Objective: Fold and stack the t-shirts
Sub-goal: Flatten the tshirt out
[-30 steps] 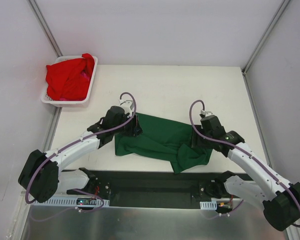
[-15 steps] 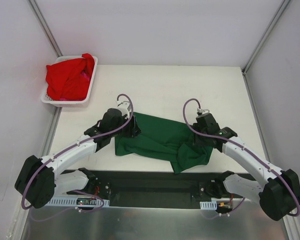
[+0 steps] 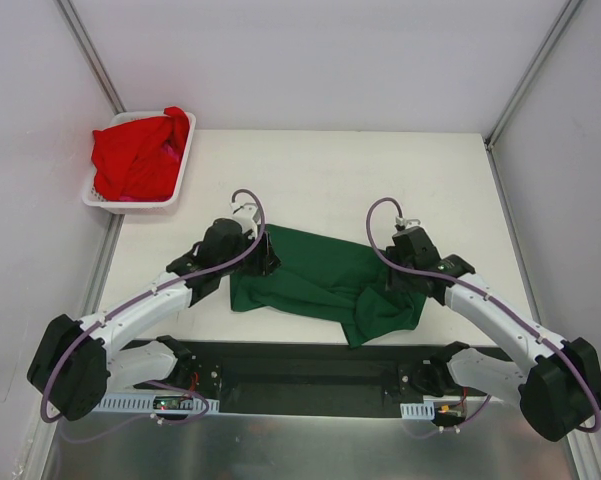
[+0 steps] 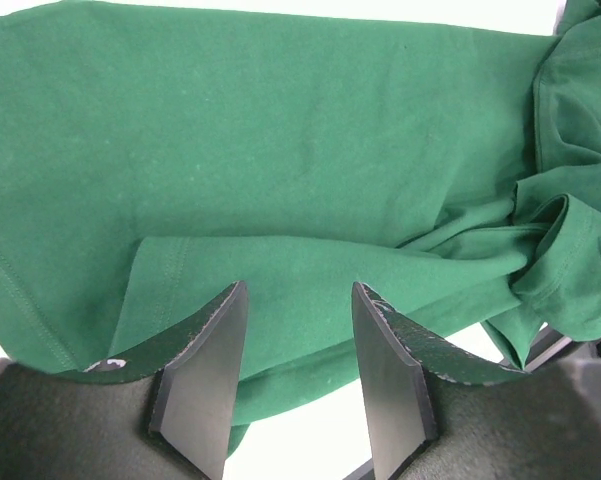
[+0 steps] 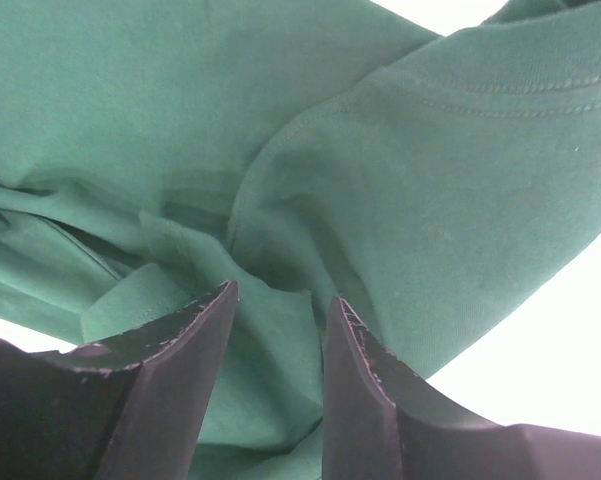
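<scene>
A dark green t-shirt [image 3: 320,275] lies crumpled on the white table, bunched at its near right corner. My left gripper [image 3: 264,257] hovers over the shirt's left edge. In the left wrist view the left gripper [image 4: 300,290] is open, with green cloth [image 4: 280,150] and a strip of table showing between the fingers. My right gripper [image 3: 393,285] is at the shirt's right side. There the right gripper [image 5: 280,295] stands open astride a raised fold of the green cloth [image 5: 270,330]. Red t-shirts [image 3: 135,155] are heaped in the basket at the far left.
The white slotted basket [image 3: 179,181] sits at the table's far left corner. Grey walls with metal posts stand on three sides. The black base rail [image 3: 310,375] of the arms runs along the near edge.
My right arm has shifted slightly left over the shirt's right side and its jaws have narrowed. The left gripper has shifted slightly left and nearer. The shirt has barely moved.
</scene>
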Robot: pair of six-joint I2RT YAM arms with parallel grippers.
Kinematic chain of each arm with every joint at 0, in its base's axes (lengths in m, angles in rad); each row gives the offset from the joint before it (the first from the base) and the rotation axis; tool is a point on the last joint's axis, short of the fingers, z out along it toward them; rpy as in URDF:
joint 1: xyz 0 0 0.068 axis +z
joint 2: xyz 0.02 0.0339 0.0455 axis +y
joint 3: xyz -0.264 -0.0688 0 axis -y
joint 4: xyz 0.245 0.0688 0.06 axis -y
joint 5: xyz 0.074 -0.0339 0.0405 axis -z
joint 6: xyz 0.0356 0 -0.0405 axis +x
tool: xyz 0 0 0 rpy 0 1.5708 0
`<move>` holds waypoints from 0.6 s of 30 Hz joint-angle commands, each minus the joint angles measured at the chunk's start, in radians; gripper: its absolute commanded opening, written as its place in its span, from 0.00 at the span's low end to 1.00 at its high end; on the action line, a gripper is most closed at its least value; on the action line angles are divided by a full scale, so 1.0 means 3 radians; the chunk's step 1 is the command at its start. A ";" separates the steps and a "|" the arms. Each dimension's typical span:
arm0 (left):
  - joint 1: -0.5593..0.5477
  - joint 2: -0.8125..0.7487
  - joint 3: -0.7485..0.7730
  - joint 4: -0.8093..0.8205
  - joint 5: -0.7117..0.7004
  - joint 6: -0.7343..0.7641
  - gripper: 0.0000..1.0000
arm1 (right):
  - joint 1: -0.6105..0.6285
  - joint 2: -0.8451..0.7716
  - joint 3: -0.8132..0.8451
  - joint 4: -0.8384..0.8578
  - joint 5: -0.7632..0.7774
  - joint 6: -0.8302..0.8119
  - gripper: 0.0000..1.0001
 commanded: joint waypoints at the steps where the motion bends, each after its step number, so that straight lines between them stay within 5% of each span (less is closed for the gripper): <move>1: -0.0034 -0.0118 -0.0041 0.0100 -0.0070 0.0048 0.46 | 0.0023 -0.0009 -0.0044 0.0026 0.0045 0.0021 0.45; 8: -0.0034 -0.0149 -0.0062 0.0095 -0.0095 0.0048 0.45 | 0.0023 -0.0014 -0.0141 0.0046 0.0020 0.0047 0.45; 18: -0.0029 -0.0164 -0.0087 0.0095 -0.0126 0.0048 0.45 | 0.0028 -0.0044 -0.0182 0.0051 -0.0037 0.0062 0.07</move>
